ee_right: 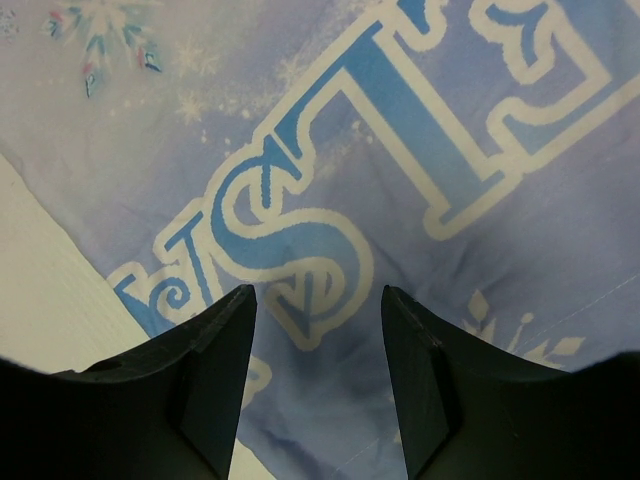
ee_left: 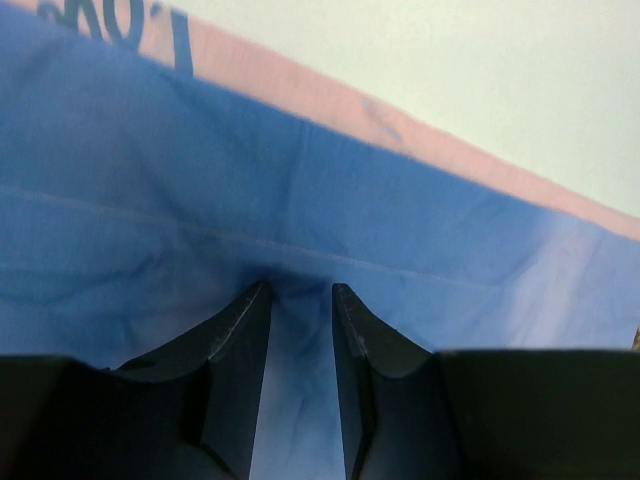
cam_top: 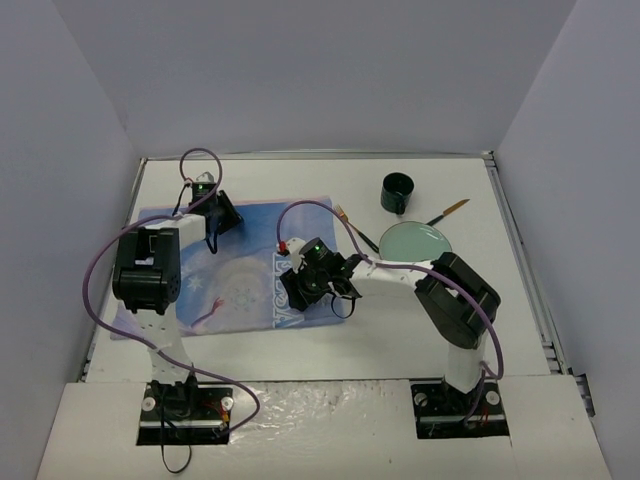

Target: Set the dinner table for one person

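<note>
The blue snowflake placemat (cam_top: 240, 270) lies on the left half of the white dinner table (cam_top: 330, 345). My left gripper (cam_top: 224, 213) is down on the mat's far left part. In the left wrist view its jaws (ee_left: 300, 288) stand narrow, and a fold of the blue cloth (ee_left: 150, 180) is gathered between the tips. My right gripper (cam_top: 318, 288) is at the mat's near right side. In the right wrist view it (ee_right: 317, 290) is open, and its tips straddle the printed "S" on the placemat (ee_right: 400, 150) close to the cloth's edge.
A pale green plate (cam_top: 415, 241) lies right of the mat, and a dark green cup (cam_top: 398, 192) stands behind it. A slim utensil (cam_top: 356, 232) lies left of the plate, and a wooden-handled one (cam_top: 449, 211) lies behind it. Grey walls enclose the table.
</note>
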Available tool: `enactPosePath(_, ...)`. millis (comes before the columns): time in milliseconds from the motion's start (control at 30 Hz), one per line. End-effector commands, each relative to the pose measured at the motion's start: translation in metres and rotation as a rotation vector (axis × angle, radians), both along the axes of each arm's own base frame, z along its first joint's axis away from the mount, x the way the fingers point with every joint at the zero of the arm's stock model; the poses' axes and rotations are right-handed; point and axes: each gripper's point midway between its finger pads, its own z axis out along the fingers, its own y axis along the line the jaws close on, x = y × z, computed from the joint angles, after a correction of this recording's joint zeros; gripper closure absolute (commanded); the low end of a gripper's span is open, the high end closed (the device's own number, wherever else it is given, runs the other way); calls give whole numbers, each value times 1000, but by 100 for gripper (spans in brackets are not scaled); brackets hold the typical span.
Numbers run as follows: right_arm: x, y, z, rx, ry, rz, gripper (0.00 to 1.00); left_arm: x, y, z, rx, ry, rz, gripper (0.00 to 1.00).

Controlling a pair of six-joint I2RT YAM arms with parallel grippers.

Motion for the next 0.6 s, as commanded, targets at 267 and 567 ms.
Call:
enactPosePath(267, -39, -22, -1, 9, 54, 38, 50, 51, 5, 15, 13, -102, 24, 74)
enactPosePath(567, -45, -29, 0, 7, 62, 24, 49, 57, 17, 13, 15, -98, 51, 74)
